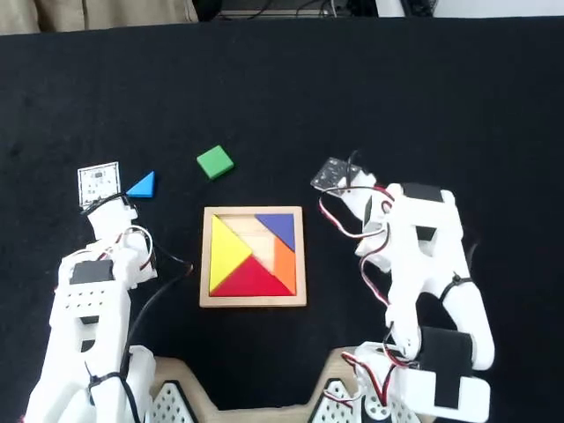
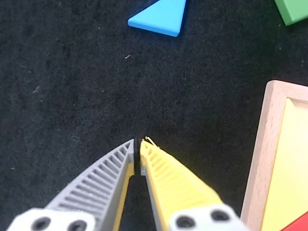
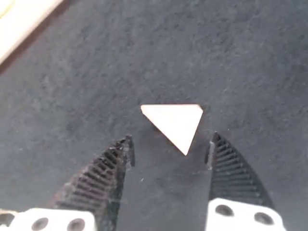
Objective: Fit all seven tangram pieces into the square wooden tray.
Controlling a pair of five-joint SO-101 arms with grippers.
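Note:
The square wooden tray (image 1: 253, 301) lies mid-table, holding a yellow triangle (image 1: 226, 251), a red triangle (image 1: 251, 280), an orange piece (image 1: 285, 261) and a dark blue piece (image 1: 278, 227). A light blue triangle (image 1: 142, 185) and a green square (image 1: 215, 162) lie loose on the cloth beyond the tray's left side. My left gripper (image 2: 137, 143) is shut and empty, low over the cloth, short of the light blue triangle (image 2: 161, 17). My right gripper (image 3: 171, 139) is open, its tips on either side of a pale triangle (image 3: 175, 120) lying flat on the cloth.
Black cloth covers the table. The left arm (image 1: 97, 264) stands left of the tray, the right arm (image 1: 423, 256) right of it. The tray's rim (image 2: 260, 159) is close beside my left gripper, and a tray corner (image 3: 24, 19) lies off to one side of the right gripper.

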